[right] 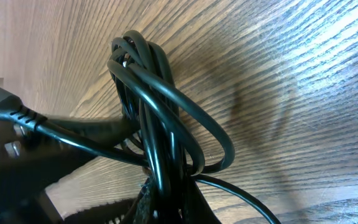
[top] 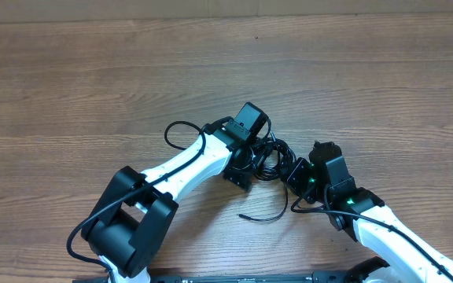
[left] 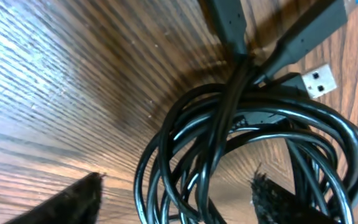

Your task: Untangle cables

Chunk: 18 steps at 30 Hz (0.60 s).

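Left hand [left: 178,186] spread wide, cables [left: 229,134] between

My overhead cam looks straight down on the whole table [top: 132,63]. Both wrist cams sit really close, sharing the cables [left: 241,118].

The far half of the counter [top: 226,55] lay bare, open to any approach. At the middle, the left end effector [top: 250,165] and right end effector [top: 291,174] crowded close, with the knotted cables [top: 270,156] packed between them and hardly a gap left. A loose strand [top: 263,215] trailed across the near counter between the arms.
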Each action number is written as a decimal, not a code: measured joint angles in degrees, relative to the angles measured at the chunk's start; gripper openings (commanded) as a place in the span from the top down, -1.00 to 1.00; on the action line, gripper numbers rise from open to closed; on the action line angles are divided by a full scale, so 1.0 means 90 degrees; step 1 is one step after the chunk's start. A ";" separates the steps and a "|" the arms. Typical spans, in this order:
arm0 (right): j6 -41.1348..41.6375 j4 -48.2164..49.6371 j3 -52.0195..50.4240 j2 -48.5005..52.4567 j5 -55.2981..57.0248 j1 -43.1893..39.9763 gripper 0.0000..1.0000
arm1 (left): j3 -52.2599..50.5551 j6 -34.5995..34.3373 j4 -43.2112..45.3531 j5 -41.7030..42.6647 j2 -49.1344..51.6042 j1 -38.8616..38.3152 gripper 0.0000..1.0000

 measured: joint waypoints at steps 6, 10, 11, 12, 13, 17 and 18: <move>0.0002 -0.0107 0.0000 0.0000 -0.0007 0.0000 0.88 | 0.0000 -0.0058 0.0036 0.0010 0.0000 0.0000 -0.05; 0.0005 -0.0117 0.0000 0.0000 -0.0049 0.0000 0.88 | 0.0000 -0.0078 0.0061 0.0010 0.0015 -0.0007 0.15; 0.0002 -0.0114 0.0000 0.0000 -0.0051 0.0000 0.88 | 0.0000 -0.0085 0.0090 0.0007 0.0039 -0.0019 0.20; 0.0002 -0.0117 0.0000 0.0000 -0.0049 0.0000 0.88 | 0.0000 -0.0097 0.0107 0.0005 0.0078 -0.0022 0.27; 0.0002 -0.0112 0.0000 0.0000 -0.0049 0.0000 0.88 | 0.0000 -0.0100 0.0134 0.0007 0.0151 -0.0051 0.57; -0.0010 -0.0126 0.0000 0.0000 -0.0051 0.0000 0.83 | 0.0002 -0.0044 0.0228 0.0063 0.0449 -0.0061 0.91; -0.0015 -0.0187 0.0000 0.0000 -0.0044 0.0000 0.83 | 0.0005 0.0010 0.0231 0.0085 0.0481 -0.0068 0.91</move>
